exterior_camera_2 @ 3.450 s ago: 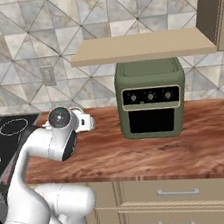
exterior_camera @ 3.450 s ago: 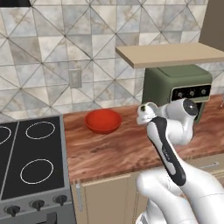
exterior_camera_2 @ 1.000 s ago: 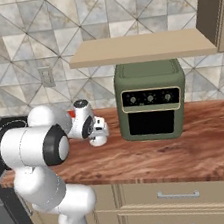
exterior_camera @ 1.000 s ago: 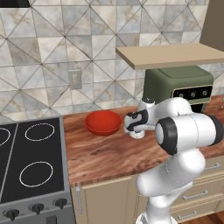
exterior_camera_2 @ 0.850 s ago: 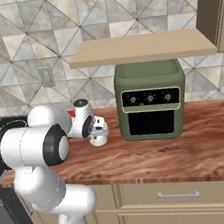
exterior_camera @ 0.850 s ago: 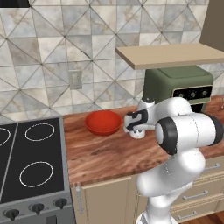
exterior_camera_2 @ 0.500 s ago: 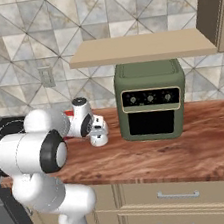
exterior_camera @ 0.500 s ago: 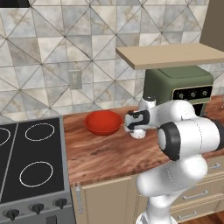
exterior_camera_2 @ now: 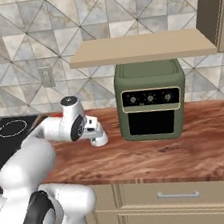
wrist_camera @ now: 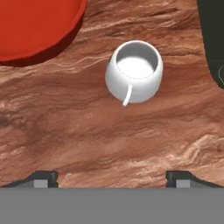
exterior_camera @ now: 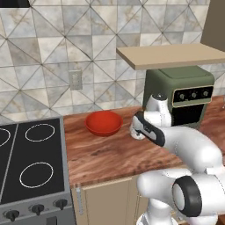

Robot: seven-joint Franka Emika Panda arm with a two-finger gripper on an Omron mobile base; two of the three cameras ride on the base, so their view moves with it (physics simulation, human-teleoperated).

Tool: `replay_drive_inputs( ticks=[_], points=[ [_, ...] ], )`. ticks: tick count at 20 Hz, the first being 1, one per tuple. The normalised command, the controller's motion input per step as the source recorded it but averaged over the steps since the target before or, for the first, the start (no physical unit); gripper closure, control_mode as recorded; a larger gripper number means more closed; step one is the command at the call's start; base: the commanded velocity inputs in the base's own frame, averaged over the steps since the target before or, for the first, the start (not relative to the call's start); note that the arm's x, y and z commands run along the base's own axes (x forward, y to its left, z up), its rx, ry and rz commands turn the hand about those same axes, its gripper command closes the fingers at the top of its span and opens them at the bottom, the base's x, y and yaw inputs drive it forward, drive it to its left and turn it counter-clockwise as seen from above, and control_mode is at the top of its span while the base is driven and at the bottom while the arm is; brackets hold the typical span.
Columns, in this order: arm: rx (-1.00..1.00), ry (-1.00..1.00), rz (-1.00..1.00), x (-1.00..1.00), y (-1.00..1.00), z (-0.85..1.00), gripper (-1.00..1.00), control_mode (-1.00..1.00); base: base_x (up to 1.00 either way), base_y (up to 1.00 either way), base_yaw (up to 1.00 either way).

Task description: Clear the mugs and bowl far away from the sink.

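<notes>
1. The gripper (wrist_camera: 111,175) is standing wide open and is holding nothing; in the hand view its two dark fingertips (wrist_camera: 41,177) are showing far apart at the bottom, with only bare wood between them.
2. Straight ahead of the gripper, the white mug (wrist_camera: 134,72) is sitting upright on the wooden counter (wrist_camera: 109,140), apart from both fingertips and roughly centred between their lines. Its thin handle is pointing back toward the gripper.
3. In my judgement this mug is behaving as a light, stiff and glossy thing, so it is probably slippery and could chip if it is dropped or knocked against something. The round body is looking like the best place to take it, with the fingers on two opposite sides under the rim; the handle is seeming too thin for a sure hold.
4. Further out, to the upper left of the mug in the hand view, the red bowl (wrist_camera: 37,26) is lying near it but not touching it. It is wide and shallow, so I am judging that the rim is the only part a finger can close on.
5. On the other side from the bowl, the green oven (exterior_camera_2: 152,101) is standing close beside the mug.
</notes>
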Motion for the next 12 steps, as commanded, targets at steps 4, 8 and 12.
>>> replay_drive_inputs(
  ticks=[4,8,12],
  points=[
    [0.00,-0.02,-0.11,-1.00,-0.01,0.98,-1.00,-1.00,0.00,0.00,0.00],
    [0.00,-0.45,-0.27,-0.83,0.00,1.00,-1.00,-1.00,0.00,0.00,0.00],
    [0.00,-0.84,-0.22,-0.65,0.00,0.66,-1.00,-1.00,0.00,0.00,0.00]
  ],
)
